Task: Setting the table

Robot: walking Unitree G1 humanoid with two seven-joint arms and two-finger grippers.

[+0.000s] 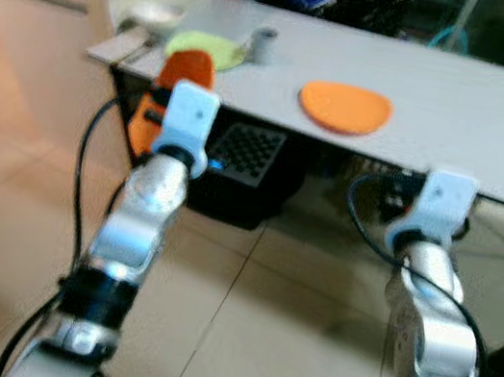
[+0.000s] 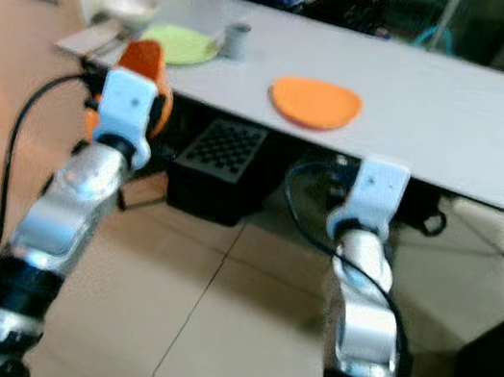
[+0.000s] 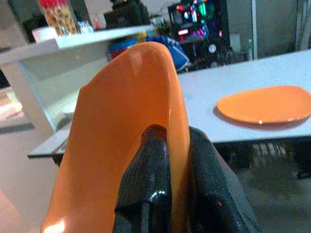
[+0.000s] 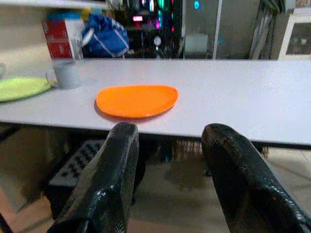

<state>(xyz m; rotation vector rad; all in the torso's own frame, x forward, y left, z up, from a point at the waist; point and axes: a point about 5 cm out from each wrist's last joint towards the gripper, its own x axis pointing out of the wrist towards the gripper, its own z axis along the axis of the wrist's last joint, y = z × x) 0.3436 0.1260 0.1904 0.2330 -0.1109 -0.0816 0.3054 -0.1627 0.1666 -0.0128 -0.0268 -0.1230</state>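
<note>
The left gripper [image 3: 167,194] has its fingers clamped on an orange plate [image 3: 126,141] held on edge, and that plate blocks a good chunk of the grey bench [image 1: 463,99] behind it. The right gripper [image 4: 170,184] has its fingers spread wide with nothing between them, in front of the bench edge. Past those fingers a second orange plate [image 1: 345,106] lies flat on the bench, then a green plate [image 1: 205,47] and grey cup [image 1: 263,44], both blurry. Beige tiled floor [image 1: 285,331]; dark clutter behind is hard to read.
</note>
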